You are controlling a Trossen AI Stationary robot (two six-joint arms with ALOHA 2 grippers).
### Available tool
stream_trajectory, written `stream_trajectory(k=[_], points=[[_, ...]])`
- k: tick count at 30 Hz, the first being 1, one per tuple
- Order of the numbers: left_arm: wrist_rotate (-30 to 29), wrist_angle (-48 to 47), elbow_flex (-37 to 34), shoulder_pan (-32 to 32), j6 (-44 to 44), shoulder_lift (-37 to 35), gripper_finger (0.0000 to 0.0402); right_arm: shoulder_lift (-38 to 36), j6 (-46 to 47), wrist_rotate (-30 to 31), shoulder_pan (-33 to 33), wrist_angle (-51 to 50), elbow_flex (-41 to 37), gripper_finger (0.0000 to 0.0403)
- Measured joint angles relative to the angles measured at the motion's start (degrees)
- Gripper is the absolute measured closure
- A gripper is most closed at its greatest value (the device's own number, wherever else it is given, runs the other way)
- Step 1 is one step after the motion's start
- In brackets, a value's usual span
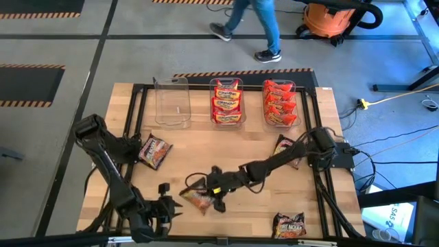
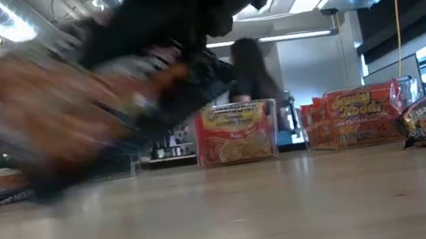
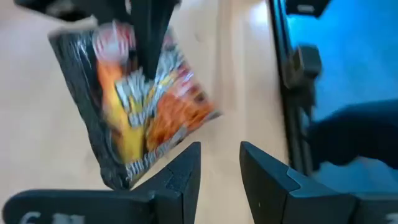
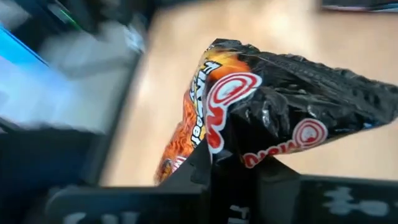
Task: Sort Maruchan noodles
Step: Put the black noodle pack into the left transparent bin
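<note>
At about six o'clock on the wooden table [image 1: 226, 147], near its front edge, the right gripper [image 1: 214, 197] is clamped on a dark brown-black noodle packet [image 1: 197, 195]; in the right wrist view the two fingers [image 4: 205, 168] pinch one crumpled edge of that packet [image 4: 273, 112], whose black wrapper with red-and-white logo and orange print bulges away from them. From above, its long axis runs roughly from ten o'clock to four o'clock, one end lifted toward the gripper. The low view shows it tilted and raised above the tabletop, though blurred.

At seven o'clock the left gripper [image 1: 163, 206] hangs well above the front-left part of the table, its fingers [image 3: 183, 177] a narrow gap apart with nothing between them.

A second dark packet [image 1: 289, 225] lies flat at five o'clock near the front edge, its long axis lying nine-to-three. A third [image 1: 153, 151] sits at nine o'clock beside the left arm, turned diagonally from one to seven. A fourth [image 1: 285, 147] lies at three o'clock, partly under the right arm.

Along the far edge stand three clear plastic bins: the one at eleven o'clock [image 1: 171, 101] holds nothing, the one at twelve [image 1: 228, 101] holds orange-yellow packets, and the one at one o'clock [image 1: 280, 103] holds bright red packets.

Beyond the table a person [image 1: 250, 27] walks across the floor.
</note>
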Motion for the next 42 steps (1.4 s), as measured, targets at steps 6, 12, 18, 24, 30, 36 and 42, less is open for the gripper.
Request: stream_trajectory(k=[6, 12, 18, 24, 30, 36, 42], points=[[-8.81, 4.25, 0.00, 2.62, 11.11, -1.26, 0.0296, -2.48, -15.31, 4.03, -2.98, -29.57, 9.50, 0.0378], [-13.08, 5.06, 0.02, 8.39, 17.21, -1.28, 0.0296, -2.42, -28.48, 10.64, -3.99, -50.55, 16.83, 0.0377], [-4.83, -4.57, 0.02, 16.69, 12.43, -1.07, 0.0288, -2.37, -29.36, 12.87, -3.86, -56.95, 17.29, 0.0377], [2.16, -9.76, 0.00, 22.62, 7.98, 0.73, 0.0243, -2.31, -26.50, 12.20, -2.76, -57.89, 13.21, 0.0377], [4.20, -9.31, 0.01, 24.20, 13.80, 2.24, 0.0204, -2.33, -25.36, 14.14, -2.79, -55.95, 9.91, 0.0377], [-2.44, -11.25, -1.74, 21.29, 16.72, 2.24, 0.0204, -2.33, -26.47, 14.33, -2.76, -53.78, 9.79, 0.0377], [-6.37, -3.65, -13.87, 20.77, 8.56, -1.55, 0.0204, -2.31, -26.40, 12.00, -2.76, -51.45, 9.79, 0.0377]])
